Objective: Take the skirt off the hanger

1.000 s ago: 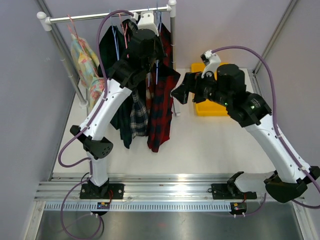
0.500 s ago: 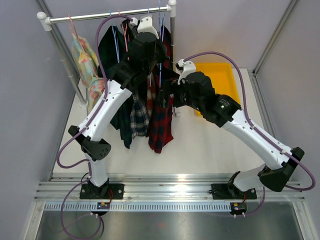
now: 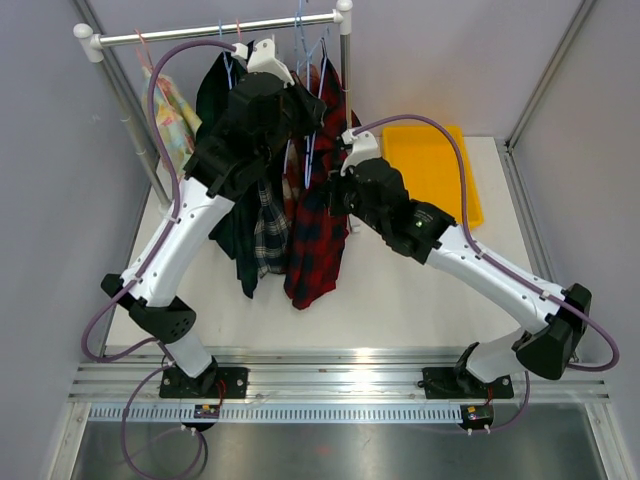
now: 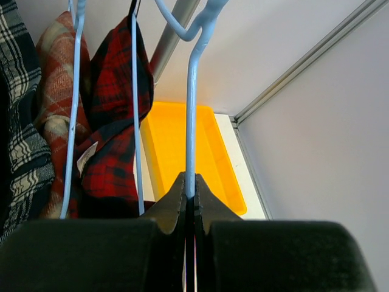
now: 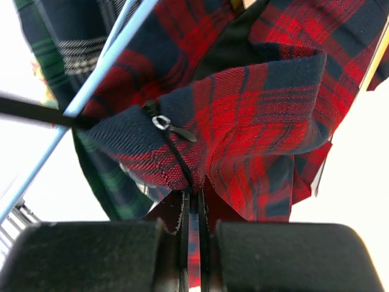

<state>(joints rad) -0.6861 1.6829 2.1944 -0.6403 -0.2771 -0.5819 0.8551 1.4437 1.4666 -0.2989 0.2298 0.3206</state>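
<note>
Right gripper [image 5: 192, 198] pinches the skirt [image 5: 255, 109], mostly cropped; left gripper [image 4: 189, 191] clamps the hanger [image 4: 191, 109].

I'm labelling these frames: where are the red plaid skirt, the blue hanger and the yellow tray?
red plaid skirt [image 5: 267, 115]: right wrist view, fabric fold.
blue hanger [image 4: 191, 121]: left wrist view, wire stem.
yellow tray [image 3: 440, 170]: top view, bare floor.

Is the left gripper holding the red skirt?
No, the left gripper is clamped on the blue hanger, with the skirt hanging beside it.
</note>
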